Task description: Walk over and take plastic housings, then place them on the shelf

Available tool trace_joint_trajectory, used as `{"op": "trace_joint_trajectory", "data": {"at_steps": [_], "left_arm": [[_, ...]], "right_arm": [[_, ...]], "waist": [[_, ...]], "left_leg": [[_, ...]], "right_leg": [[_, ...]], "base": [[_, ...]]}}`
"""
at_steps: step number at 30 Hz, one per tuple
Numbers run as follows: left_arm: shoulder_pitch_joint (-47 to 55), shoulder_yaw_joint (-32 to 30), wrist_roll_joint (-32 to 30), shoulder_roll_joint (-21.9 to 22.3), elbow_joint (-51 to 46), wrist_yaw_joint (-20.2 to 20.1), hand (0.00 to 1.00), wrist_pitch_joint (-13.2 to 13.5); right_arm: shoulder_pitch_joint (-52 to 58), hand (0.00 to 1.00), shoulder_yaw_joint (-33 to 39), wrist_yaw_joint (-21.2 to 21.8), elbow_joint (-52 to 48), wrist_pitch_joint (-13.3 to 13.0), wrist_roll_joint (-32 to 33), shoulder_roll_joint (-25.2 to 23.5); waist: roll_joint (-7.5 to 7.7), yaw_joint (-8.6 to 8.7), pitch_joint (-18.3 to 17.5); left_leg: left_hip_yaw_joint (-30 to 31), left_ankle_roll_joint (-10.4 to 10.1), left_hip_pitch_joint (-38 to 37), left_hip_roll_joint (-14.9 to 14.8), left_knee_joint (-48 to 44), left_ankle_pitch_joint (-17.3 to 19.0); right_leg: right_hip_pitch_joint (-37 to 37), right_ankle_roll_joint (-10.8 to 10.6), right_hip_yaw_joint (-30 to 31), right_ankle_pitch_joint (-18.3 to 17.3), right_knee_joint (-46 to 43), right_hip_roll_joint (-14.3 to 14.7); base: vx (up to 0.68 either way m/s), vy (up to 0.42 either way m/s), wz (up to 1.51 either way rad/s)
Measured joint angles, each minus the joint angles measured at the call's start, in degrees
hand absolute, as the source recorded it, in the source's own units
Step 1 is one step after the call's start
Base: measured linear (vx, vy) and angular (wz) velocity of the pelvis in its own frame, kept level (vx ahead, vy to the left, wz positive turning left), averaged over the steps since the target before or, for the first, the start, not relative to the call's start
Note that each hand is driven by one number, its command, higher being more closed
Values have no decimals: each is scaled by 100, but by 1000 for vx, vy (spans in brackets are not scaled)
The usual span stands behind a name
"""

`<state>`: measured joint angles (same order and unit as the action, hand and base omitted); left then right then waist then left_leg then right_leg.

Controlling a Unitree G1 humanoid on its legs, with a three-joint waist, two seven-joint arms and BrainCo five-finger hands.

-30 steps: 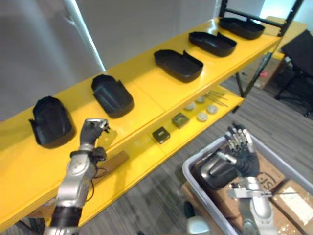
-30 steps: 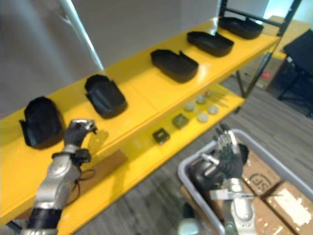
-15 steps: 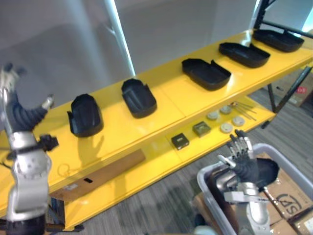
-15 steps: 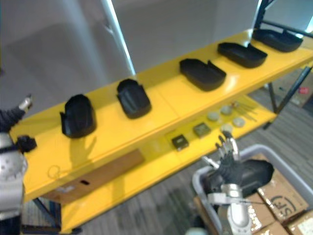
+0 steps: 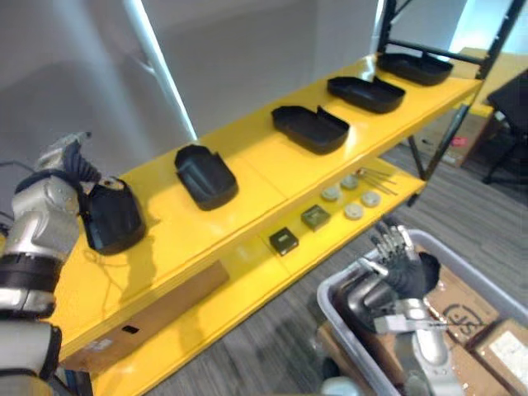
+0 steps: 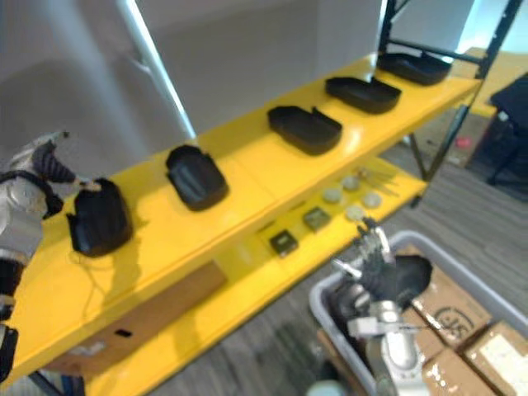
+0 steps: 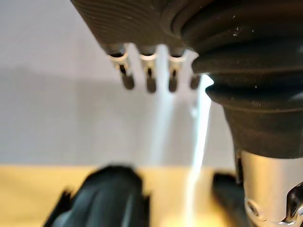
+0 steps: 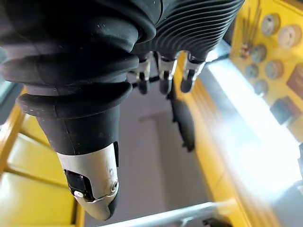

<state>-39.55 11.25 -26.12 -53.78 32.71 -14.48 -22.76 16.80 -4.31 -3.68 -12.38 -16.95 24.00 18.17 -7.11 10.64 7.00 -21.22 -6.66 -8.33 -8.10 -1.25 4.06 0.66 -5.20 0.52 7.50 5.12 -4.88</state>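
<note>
While the left hand (image 5: 70,161) is hovering just beside the leftmost housing (image 5: 111,219) on the yellow shelf (image 5: 247,177), its fingers are staying straight and gripping nothing. Four more housings (image 5: 206,175) (image 5: 311,129) (image 5: 365,92) (image 5: 415,68) are lying spaced along the shelf top. The right hand (image 5: 402,266) is reaching over the grey bin (image 5: 470,268), fingers straight, holding nothing. One housing (image 5: 363,299) is sitting in the bin just beside its thumb. Small parts (image 5: 285,241) are resting on the lower level.
</note>
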Motion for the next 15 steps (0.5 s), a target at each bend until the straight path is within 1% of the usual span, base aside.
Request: {"op": "trace_joint_trajectory", "data": {"at_steps": [2, 4, 5, 8, 11, 12, 14, 15], "left_arm": [[-107, 127, -142, 2, 252, -265, 0, -125], [-116, 128, -194, 3, 366, -424, 0, -165], [-147, 129, -317, 9, 517, -544, 0, -176], [-337, 129, -425, 36, 814, -712, 0, -218], [-483, 129, -491, 51, 962, -797, 0, -236], [-515, 129, -646, 88, 1028, -888, 0, -247], [-547, 127, -667, 161, 1178, -980, 0, -293], [-547, 122, -751, 243, 1259, -1088, 0, -322]], "right_arm": [[-2, 0, -3, 9, 11, 0, 0, 16], [-3, 0, -4, 10, 23, 0, 1, 17], [-16, 0, -7, 10, 43, -1, 1, 17], [-24, 0, -9, 11, 55, -7, 2, 17], [-27, 0, -7, 29, 64, -12, 2, 16], [-27, 0, 1, 50, 83, -13, 2, 16], [-28, 0, 14, 92, 98, -13, 2, 16], [-32, 0, 21, 112, 125, -18, 2, 16]], "waist": [[2, 44, 2], [2, 77, 2], [9, 80, 7], [33, 120, 26], [60, 137, 74], [68, 152, 83], [78, 172, 95], [83, 185, 99]], "left_leg": [[-9, -1, -3, 6, 1, 0], [-36, -2, -20, 9, 7, 1], [-92, -3, -60, 12, 29, 1], [-123, -12, -55, 11, 53, -4], [-129, -16, -52, 21, 65, -7], [-129, -16, -50, 23, 69, -6], [-131, -17, -49, 27, 73, -6], [-131, -17, -47, 36, 75, -6]], "right_leg": [[-5, -2, 12, 7, -2, -2], [-7, -2, 42, 10, 1, -2], [-7, -1, 95, 14, 1, -4], [-37, -1, 119, 25, 0, -14], [-49, -7, 127, 33, -13, -17], [-52, -7, 127, 34, -25, -18], [-58, -8, 127, 34, -47, -18], [-60, -10, 126, 35, -48, -17]], "base": [[-36, 3, -6], [-29, 8, -9], [-30, 18, -14], [-21, 8, -6], [0, 0, 0], [0, 0, 0], [0, 0, 0], [0, 0, 0]]}}
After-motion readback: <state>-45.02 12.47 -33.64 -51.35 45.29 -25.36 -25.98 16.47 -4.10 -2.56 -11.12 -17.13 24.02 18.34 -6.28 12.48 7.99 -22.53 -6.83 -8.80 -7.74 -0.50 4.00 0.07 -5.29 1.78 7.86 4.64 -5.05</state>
